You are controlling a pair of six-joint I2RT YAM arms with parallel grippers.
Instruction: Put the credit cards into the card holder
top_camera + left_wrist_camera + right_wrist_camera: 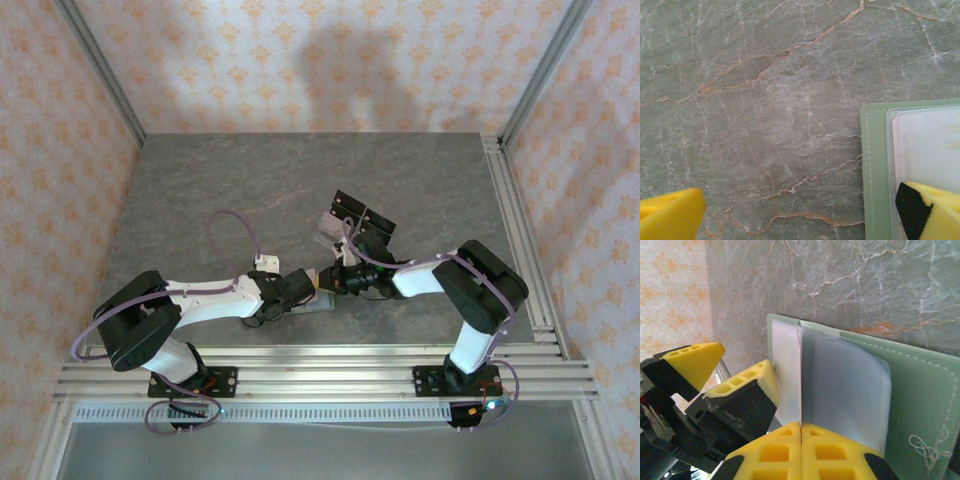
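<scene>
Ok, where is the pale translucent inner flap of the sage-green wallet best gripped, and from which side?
Probably its free edge, from the open side. The pale translucent flap curls up off the sage-green wallet, so fingers can close across that raised edge, as the right gripper does.

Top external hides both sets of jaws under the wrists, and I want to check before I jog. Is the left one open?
Observer: Yes. In the left wrist view the left gripper is wide open, with one finger over the card holder's edge and the other over bare table.
Operator: And the right?
Observer: The right gripper is shut. Its pads meet on a thin pale line above the holder's clear pocket. I can't tell whether that line is a card or a flap.
Operator: Which side of the holder is up?
Observer: The pocket side. It lies open on the table.
</scene>
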